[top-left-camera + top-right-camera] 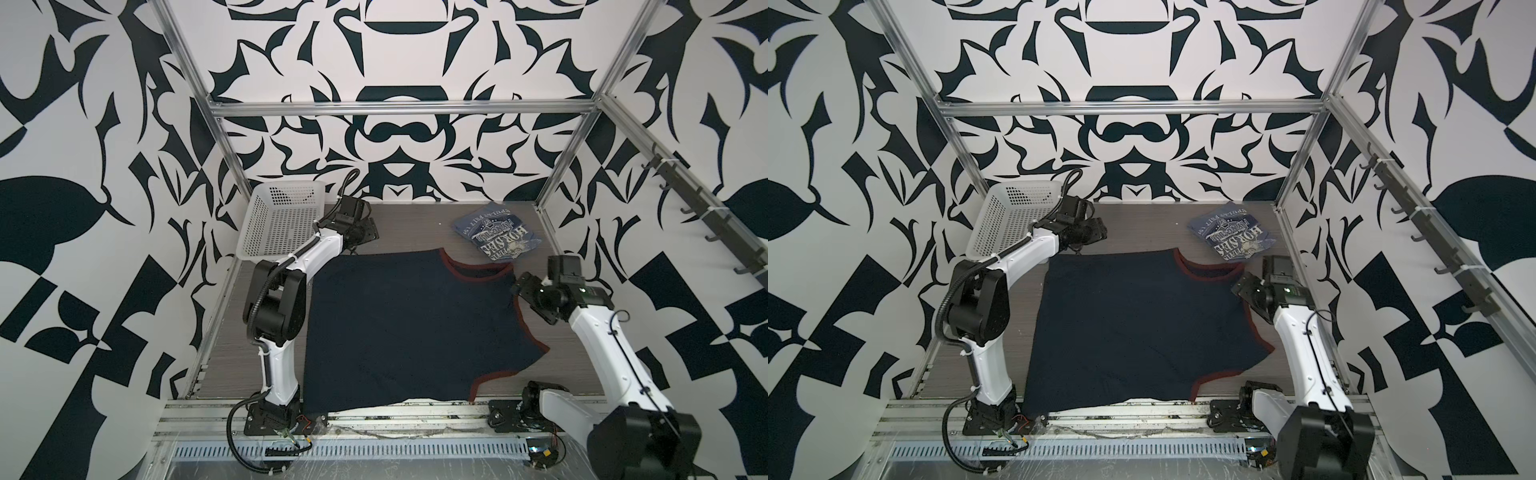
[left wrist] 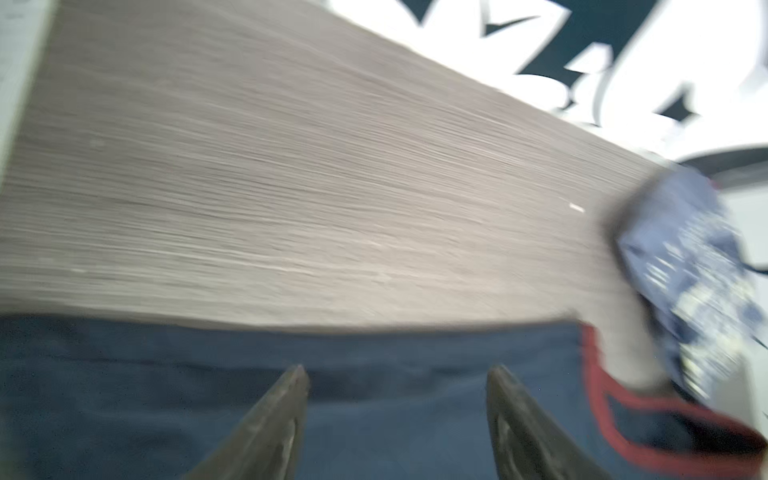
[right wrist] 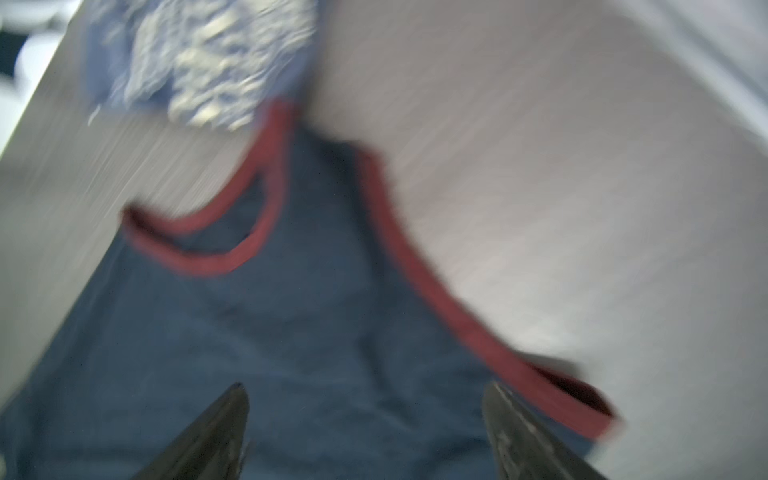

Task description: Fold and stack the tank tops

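Large navy red-trimmed cloth tank top (image 1: 399, 324) lay flat at frame centre; folded slate-blue printed tank top (image 1: 494, 237) sat upper right. Grey wood-grain tabletop (image 1: 407, 216) (black-and-white patterned walls (image 1: 395, 137) around). Spread wide and empty: left gripper (image 2: 397, 372), right gripper (image 3: 366, 388).

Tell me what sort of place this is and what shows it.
Most likely a robotics lab work cell, not a home: an aluminium frame boxes in the table, bold black-and-white patterned panels wall it off, and the left arm and right arm are bolted at its front rail.
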